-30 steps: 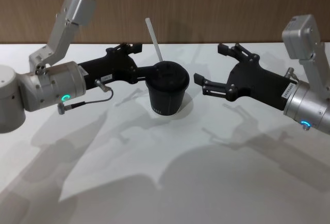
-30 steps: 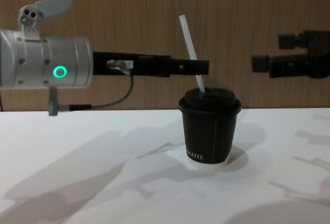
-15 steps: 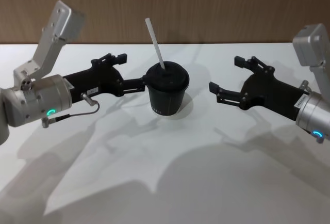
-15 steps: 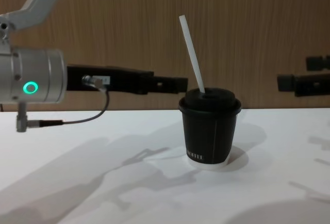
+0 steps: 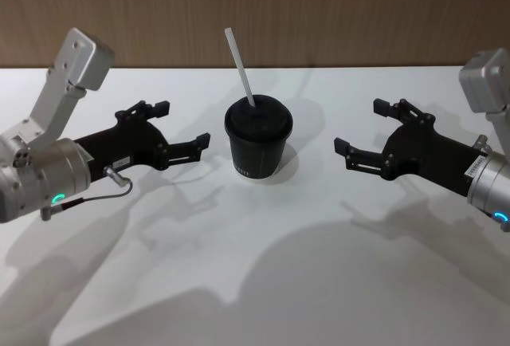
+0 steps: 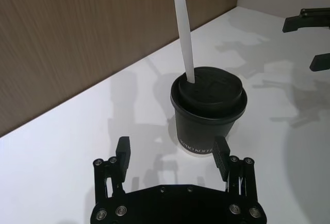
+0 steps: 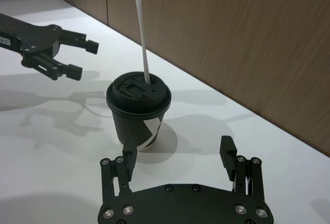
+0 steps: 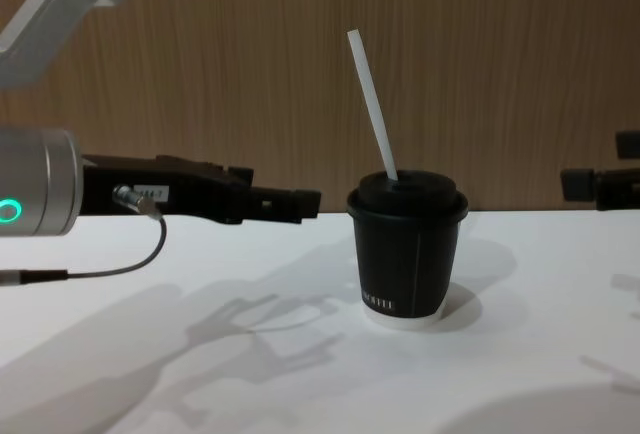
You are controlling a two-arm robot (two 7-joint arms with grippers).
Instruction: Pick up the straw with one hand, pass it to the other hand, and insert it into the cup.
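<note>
The black cup point(image 5: 256, 145) stands upright on the white table, and the white straw point(image 5: 239, 65) sticks out of its lid, leaning toward my left. Nothing holds the straw. My left gripper point(image 5: 182, 123) hovers open a short way left of the cup, empty. My right gripper point(image 5: 361, 127) hovers open to the cup's right, farther off and also empty. The left wrist view looks past the open left gripper point(image 6: 171, 152) at the cup point(image 6: 209, 113) and straw point(image 6: 183, 33). Beyond the open right gripper point(image 7: 178, 154), the right wrist view has the cup point(image 7: 138, 113) and straw point(image 7: 141, 33).
The white table point(image 5: 263, 266) carries the arms' shadows in front of the cup. A wooden wall point(image 5: 319, 11) runs along its far edge. From the chest, the left gripper point(image 8: 272, 192) comes in at lid height and the right gripper point(image 8: 592, 182) sits at the right edge.
Both grippers have drawn back from the cup, the left one leftward off the straw and the right one rightward. The straw has stayed standing in the lid.
</note>
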